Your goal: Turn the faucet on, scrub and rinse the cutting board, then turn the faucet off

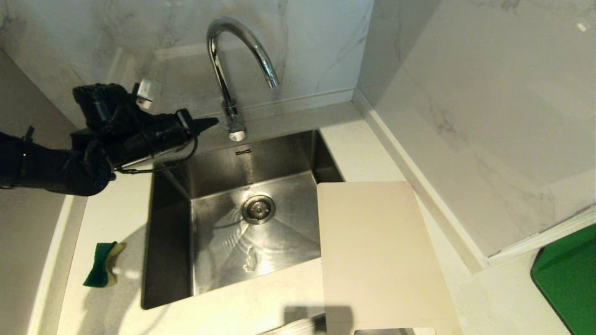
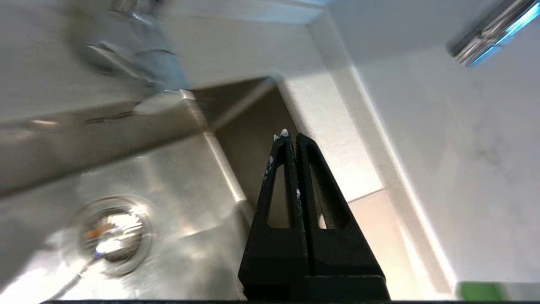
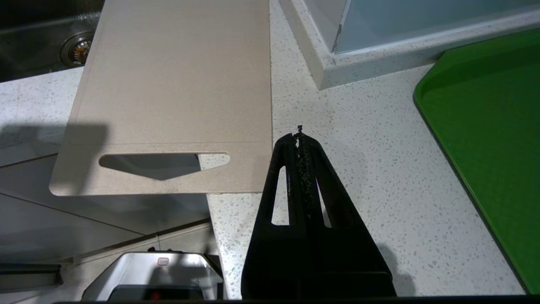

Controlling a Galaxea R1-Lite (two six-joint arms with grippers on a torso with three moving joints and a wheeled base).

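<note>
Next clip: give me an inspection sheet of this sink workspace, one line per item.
Surface: pale speckled counter around a steel sink; some water near the drain.
Job's things: faucet behind the sink, no water running from it; cutting board flat on the counter right of the sink, one edge over the basin, slot end overhanging the counter's front edge.
Clutter: green-and-yellow sponge left of the sink; green tray at far right.
Grippers: left gripper shut, empty, close to the faucet base; right gripper shut, empty, above the counter beside the board.
Cables: thin black cable looping under the left arm.
Surroundings: marble-look walls.
</note>
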